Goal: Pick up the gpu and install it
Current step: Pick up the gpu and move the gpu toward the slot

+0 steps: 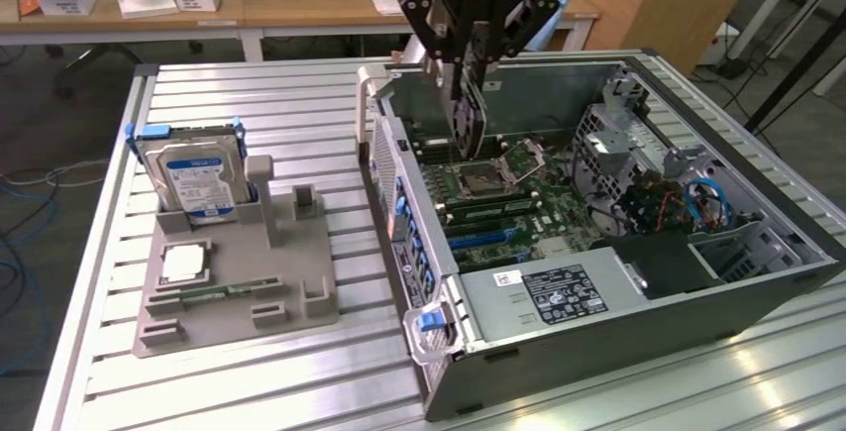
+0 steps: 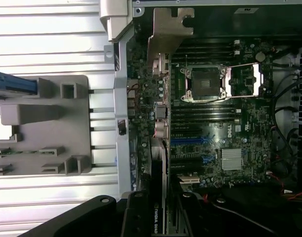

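Note:
The gpu (image 1: 469,114) is a thin black card hanging edge-on from my gripper (image 1: 473,54), which is shut on its upper edge. It hovers upright over the open computer case (image 1: 740,282), well above the motherboard (image 1: 529,213) and beside the case's rear wall. In the wrist view the gpu (image 2: 160,163) runs as a slim strip between my fingers (image 2: 133,212). Its metal bracket (image 2: 163,44) sits at the far end, away from the board's expansion slots (image 2: 190,140).
A grey parts holder (image 1: 238,282) stands at the exterior view's left on the slatted metal table (image 1: 264,104). It carries a silver hard drive (image 1: 198,178) and a processor chip (image 1: 182,263). A power supply (image 1: 556,297) and cables (image 1: 687,203) crowd the case's near end.

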`<move>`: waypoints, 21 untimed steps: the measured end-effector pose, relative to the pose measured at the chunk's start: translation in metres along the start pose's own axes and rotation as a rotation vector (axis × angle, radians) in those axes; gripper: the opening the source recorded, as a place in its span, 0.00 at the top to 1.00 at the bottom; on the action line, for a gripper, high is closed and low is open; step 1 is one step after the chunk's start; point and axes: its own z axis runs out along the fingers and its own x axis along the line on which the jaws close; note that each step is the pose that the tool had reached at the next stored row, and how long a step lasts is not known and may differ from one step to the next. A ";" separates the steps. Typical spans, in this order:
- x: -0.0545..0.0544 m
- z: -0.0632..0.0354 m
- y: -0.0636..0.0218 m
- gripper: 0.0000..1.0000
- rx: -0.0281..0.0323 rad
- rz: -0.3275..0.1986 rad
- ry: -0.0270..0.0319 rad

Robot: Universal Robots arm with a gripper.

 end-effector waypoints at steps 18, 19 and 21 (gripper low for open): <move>-0.016 0.0011 0.0010 0.74 -0.0001 0.000 0.0000; -0.016 0.0012 0.0011 0.74 -0.0001 0.000 -0.0001; -0.018 0.0013 0.0011 0.74 -0.0001 0.000 -0.0001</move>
